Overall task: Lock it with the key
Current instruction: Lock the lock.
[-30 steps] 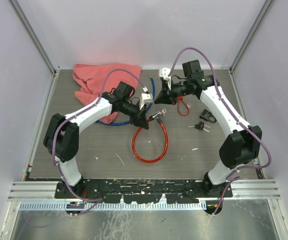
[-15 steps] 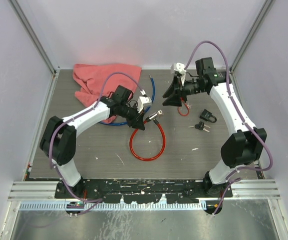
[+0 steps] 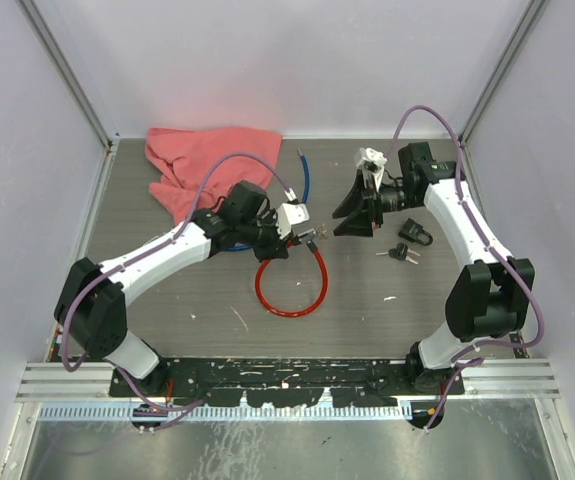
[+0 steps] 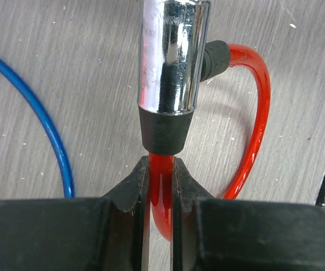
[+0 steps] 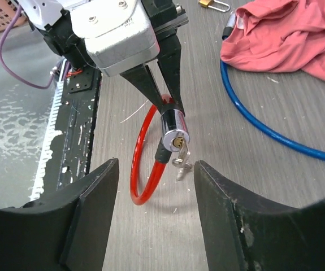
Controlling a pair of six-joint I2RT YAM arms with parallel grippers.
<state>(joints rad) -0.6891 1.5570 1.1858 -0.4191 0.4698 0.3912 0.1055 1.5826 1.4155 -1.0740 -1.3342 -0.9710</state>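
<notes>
A red cable lock (image 3: 260,286) hangs looped above the table, its chrome cylinder (image 3: 312,236) lifted off the surface. My left gripper (image 4: 161,169) is shut on the red cable (image 4: 261,113) just below the black collar of the cylinder (image 4: 170,56). In the right wrist view a key (image 5: 180,153) sits in the keyhole of the cylinder (image 5: 173,127), with a second key hanging from its ring. My right gripper (image 5: 156,164) stands open facing that key, a short way back, touching nothing. The top view shows it (image 3: 343,227) just right of the cylinder.
A pink cloth (image 3: 207,160) lies at the back left, with a blue cable (image 3: 303,176) running from under it. A black padlock (image 3: 415,232) and loose keys (image 3: 400,254) lie under the right forearm. A small brass padlock (image 5: 213,4) sits in front of the cloth.
My right gripper has opened, come off the cylinder's end and backed away to the right. The left arm has kept the cylinder about where it was, still gripping the cable.
</notes>
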